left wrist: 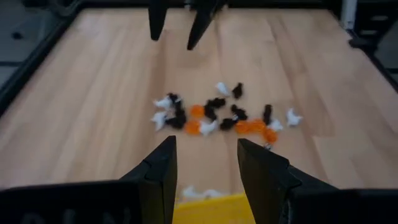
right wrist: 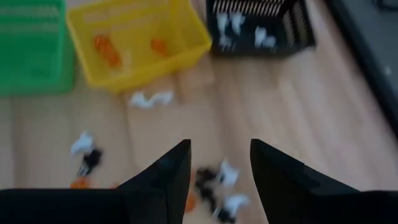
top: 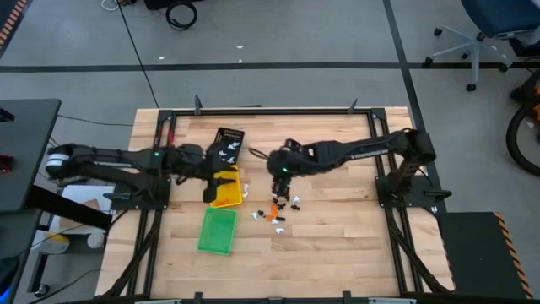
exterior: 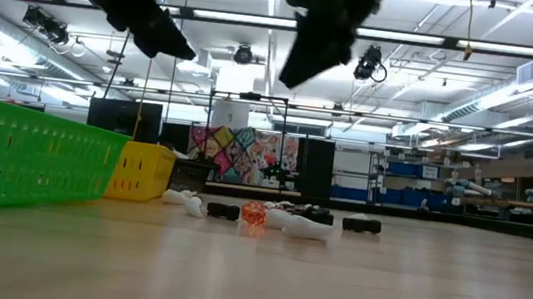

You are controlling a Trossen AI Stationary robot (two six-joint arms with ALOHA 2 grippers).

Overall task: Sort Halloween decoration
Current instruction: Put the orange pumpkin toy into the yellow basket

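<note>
The Halloween decoration is a loose pile of tiny white, orange and black trinkets point(top: 276, 211) lying on the wooden table, also seen in the left wrist view point(left wrist: 217, 115) and the low view point(exterior: 269, 214). My right gripper point(right wrist: 219, 143) hangs open above the pile's far side point(top: 281, 187). My left gripper point(left wrist: 206, 142) is open and hovers over the yellow tray point(top: 226, 192). The yellow tray point(right wrist: 137, 37) holds two orange trinkets point(right wrist: 106, 50). The black tray point(right wrist: 258, 25) holds white ones. The green tray point(right wrist: 31, 46) looks empty.
The three trays sit left of the pile: black point(top: 226, 145) farthest, then yellow, and green point(top: 217, 230) nearest. A stray white trinket point(right wrist: 149, 98) lies on the table between the yellow tray and the pile. Black frame rails point(top: 278, 111) edge the table.
</note>
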